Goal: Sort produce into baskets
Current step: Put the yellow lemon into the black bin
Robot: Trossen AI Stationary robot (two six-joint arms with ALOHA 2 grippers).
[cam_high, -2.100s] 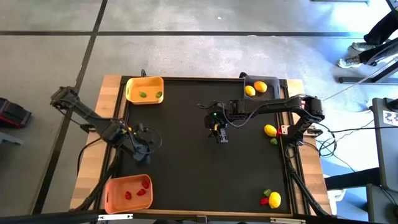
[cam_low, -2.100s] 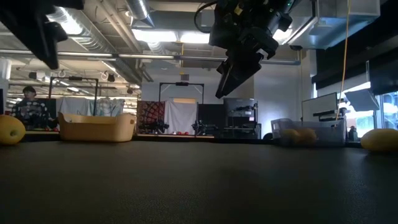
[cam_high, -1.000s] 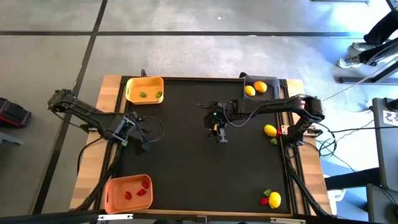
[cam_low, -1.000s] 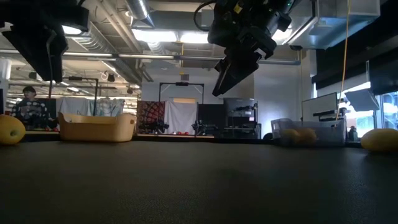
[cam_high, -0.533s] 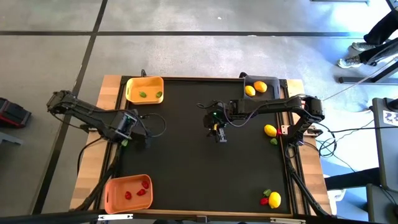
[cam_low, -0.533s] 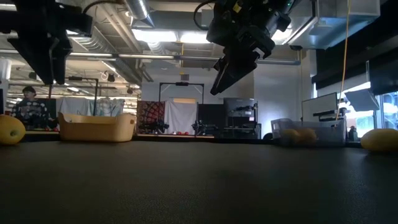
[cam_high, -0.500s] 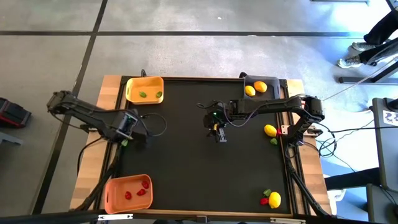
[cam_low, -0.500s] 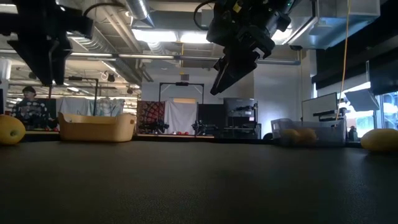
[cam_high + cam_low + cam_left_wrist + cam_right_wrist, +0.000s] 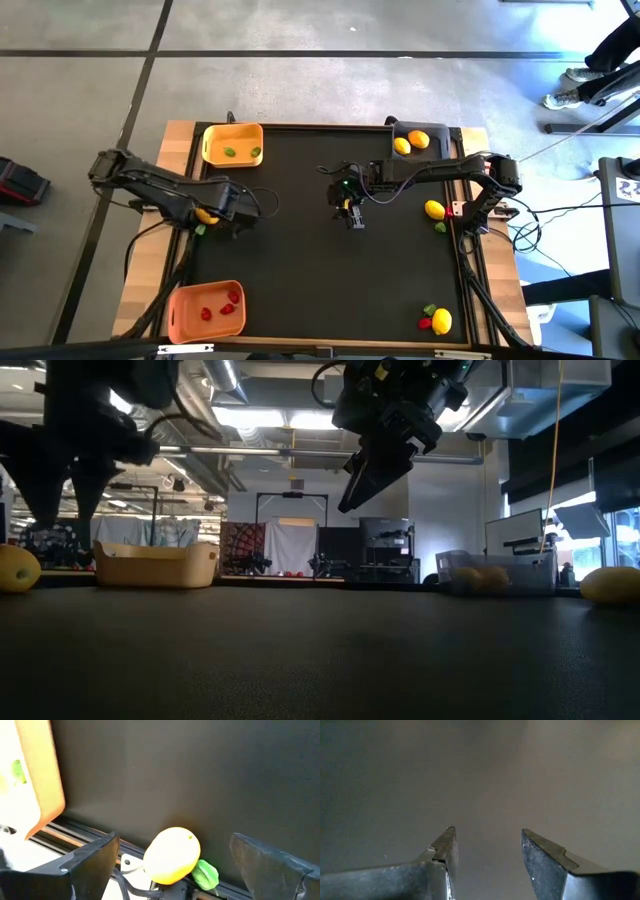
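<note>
A yellow lemon (image 9: 205, 213) lies on the black mat by the table's left edge, with a small green piece (image 9: 200, 228) beside it. Both also show in the left wrist view, the lemon (image 9: 172, 855) and the green piece (image 9: 206, 874). My left gripper (image 9: 230, 205) is open and hangs above them. In the left wrist view (image 9: 175, 838) its fingers stand on either side of the lemon without touching it. My right gripper (image 9: 353, 218) is open and empty over the middle of the mat, above bare mat in its own wrist view (image 9: 487, 851).
The yellow basket (image 9: 232, 144) at the far left holds green pieces. The dark grey basket (image 9: 425, 128) at the far right holds two lemons. The orange basket (image 9: 205, 310) at the near left holds red pieces. Loose produce lies at the right edge (image 9: 434, 210) and the near right corner (image 9: 441, 321).
My left gripper has come down toward the lemon at the left edge. Its wrist has shifted toward the table's right, so the lemon now shows from above. My right gripper has kept almost still.
</note>
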